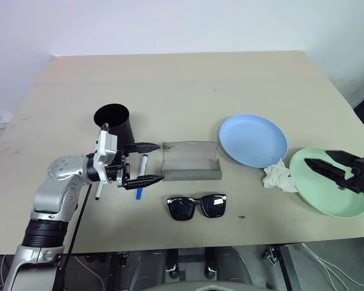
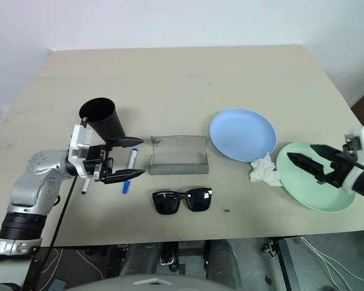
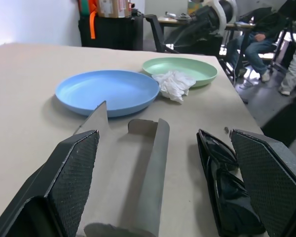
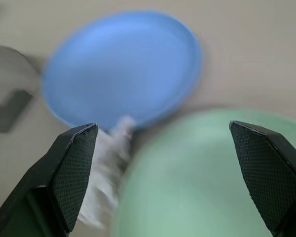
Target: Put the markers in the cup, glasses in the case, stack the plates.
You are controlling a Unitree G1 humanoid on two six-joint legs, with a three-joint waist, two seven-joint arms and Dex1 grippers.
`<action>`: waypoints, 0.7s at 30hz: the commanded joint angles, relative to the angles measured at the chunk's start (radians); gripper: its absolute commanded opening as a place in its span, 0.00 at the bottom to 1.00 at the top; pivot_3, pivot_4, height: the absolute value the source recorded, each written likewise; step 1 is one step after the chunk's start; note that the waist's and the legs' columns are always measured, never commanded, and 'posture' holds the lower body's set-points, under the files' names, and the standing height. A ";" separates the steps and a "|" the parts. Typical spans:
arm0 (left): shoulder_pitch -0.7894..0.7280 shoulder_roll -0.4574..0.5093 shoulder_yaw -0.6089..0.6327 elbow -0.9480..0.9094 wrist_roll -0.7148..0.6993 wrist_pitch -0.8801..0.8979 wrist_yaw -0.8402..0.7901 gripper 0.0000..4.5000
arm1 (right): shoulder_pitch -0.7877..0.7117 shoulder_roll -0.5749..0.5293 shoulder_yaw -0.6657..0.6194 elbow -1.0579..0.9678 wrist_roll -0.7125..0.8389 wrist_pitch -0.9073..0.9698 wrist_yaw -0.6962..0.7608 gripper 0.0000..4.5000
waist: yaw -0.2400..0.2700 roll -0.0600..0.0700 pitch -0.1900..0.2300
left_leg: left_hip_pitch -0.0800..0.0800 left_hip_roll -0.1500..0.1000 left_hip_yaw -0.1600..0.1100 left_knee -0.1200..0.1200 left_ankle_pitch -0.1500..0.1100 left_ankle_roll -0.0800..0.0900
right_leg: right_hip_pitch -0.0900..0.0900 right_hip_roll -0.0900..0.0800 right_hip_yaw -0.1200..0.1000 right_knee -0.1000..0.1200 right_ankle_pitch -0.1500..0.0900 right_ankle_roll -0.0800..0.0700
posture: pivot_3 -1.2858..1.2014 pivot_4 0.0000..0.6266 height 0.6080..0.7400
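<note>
1. Clearly the plates were the step in hand on the right side: the right gripper (image 1: 327, 165) hovered over the mint green plate (image 1: 330, 194) with its fingers spread wide and nothing between them. To do it well, I judged it should take the rim on the side away from the tissue and lift the plate level before carrying it to the light blue plate (image 1: 253, 140).
2. Between the two plates lay the crumpled white tissue (image 1: 279, 177), touching the green rim and just beside the blue one; it could be dragged along or caught under the stack.
3. At the middle of the table (image 1: 188, 79) the grey case (image 1: 190, 161) stood open and empty, and the sunglasses (image 1: 197, 207) lay just in front of it, folded.
4. On the left, the left gripper (image 1: 148, 162) pointed level toward the case, fingers also wide and empty.
5. Beside it stood the black cup (image 1: 114, 123), upright, with the blue-capped marker (image 1: 142, 176) lying below the gripper and the black-capped marker (image 1: 99, 187) partly hidden by the wrist.
</note>
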 commanded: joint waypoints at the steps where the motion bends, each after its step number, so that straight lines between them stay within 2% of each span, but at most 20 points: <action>1: -0.027 -0.011 -0.015 0.031 0.019 -0.043 -0.014 0.99 | 0.032 -0.041 -0.089 0.078 -0.069 -0.045 0.015 1.00 | 0.000 0.000 0.000 | 0.000 0.000 0.000 0.000 0.000 0.000 | 0.000 0.000 0.000 0.000 0.000 0.000 | 0.52 0.24 1.00; 10: -0.062 -0.052 -0.052 0.058 0.039 -0.072 -0.020 0.99 | 0.090 -0.060 -0.200 0.259 -0.165 -0.025 -0.014 1.00 | -0.001 0.000 0.000 | 0.000 0.000 0.000 0.000 0.000 0.000 | 0.000 0.000 0.000 0.000 -0.001 0.002 | 0.52 0.24 1.00; 16: -0.083 -0.068 -0.055 0.065 0.025 -0.050 -0.014 0.99 | 0.092 -0.047 -0.163 0.336 -0.199 -0.002 -0.025 1.00 | -0.002 0.001 -0.001 | 0.001 0.000 0.000 0.001 0.000 0.000 | 0.001 0.001 0.000 0.000 -0.002 0.003 | 0.52 0.24 1.00; 21: -0.077 -0.064 -0.073 0.073 0.041 -0.058 -0.033 0.99 | 0.075 -0.040 -0.120 0.312 -0.178 0.041 -0.007 1.00 | -0.004 0.002 -0.001 | 0.002 0.001 -0.001 0.001 0.000 0.001 | 0.001 0.002 0.000 0.001 -0.002 0.004 | 0.52 0.24 1.00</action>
